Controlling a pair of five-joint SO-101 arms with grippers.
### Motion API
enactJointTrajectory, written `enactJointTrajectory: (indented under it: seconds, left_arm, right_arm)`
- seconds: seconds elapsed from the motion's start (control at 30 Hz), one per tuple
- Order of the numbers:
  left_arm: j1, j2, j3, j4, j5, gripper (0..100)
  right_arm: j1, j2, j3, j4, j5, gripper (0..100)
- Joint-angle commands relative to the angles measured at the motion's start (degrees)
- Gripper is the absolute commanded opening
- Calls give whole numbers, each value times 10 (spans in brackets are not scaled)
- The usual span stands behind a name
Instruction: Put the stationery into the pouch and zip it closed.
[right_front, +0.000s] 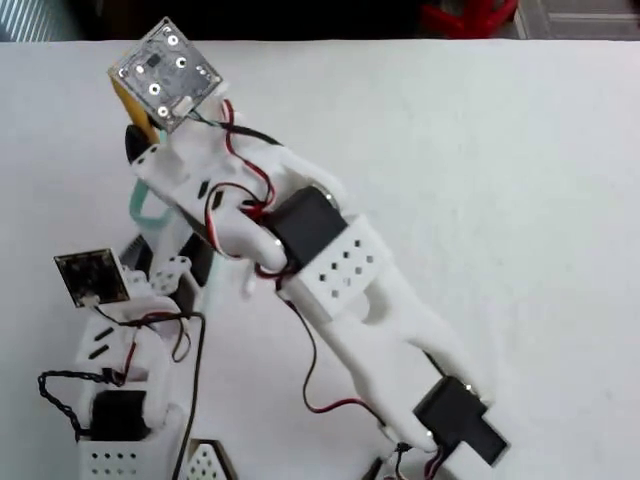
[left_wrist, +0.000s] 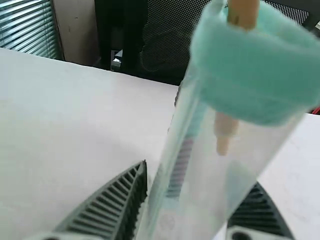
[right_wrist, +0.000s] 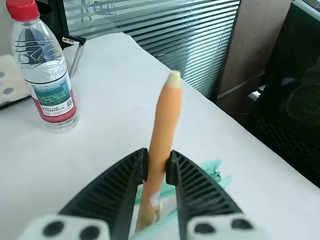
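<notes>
The pouch (left_wrist: 210, 170) is clear, glossy soft plastic with a teal cloth band (left_wrist: 250, 75). The pen (right_wrist: 162, 125) looks smooth, matt orange plastic. The right gripper (right_wrist: 157, 155) has ribbed, matt dark plastic fingers (right_wrist: 120, 185). The table (right_wrist: 115, 100) is smooth, matt white.

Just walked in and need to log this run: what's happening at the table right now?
The left end effector holds a clear pouch with a mint-green top band upright. The right end effector is shut on an orange pen, held above the pouch with its lower end apparently inside the opening. The pen is not released and the pouch is not zipped.
</notes>
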Motion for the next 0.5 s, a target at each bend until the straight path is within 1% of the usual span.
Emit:
enactJointTrajectory:
  seconds: [0.0, 0.07, 0.23, 0.27, 0.4, 0.47]
  left_arm:
    - [5, -4, -4, -12, -1, 258]
    - [5, -4, -4, -12, -1, 257]
    - [4, -4, -4, -12, -1, 257]
    - [4, -4, -4, -12, -1, 256]
    - [4, -4, -3, -12, -1, 256]
    - [4, -4, -3, -12, -1, 256]
  right_arm:
    - [7, -41, -23, 36, -2, 19]
    - [15, -44, -23, 65, -4, 43]
    - [15, -45, -25, 126, 1, 214]
    - [15, -44, -25, 132, 1, 235]
    - [22, -58, -42, 139, 1, 224]
    - [39, -77, -51, 137, 1, 214]
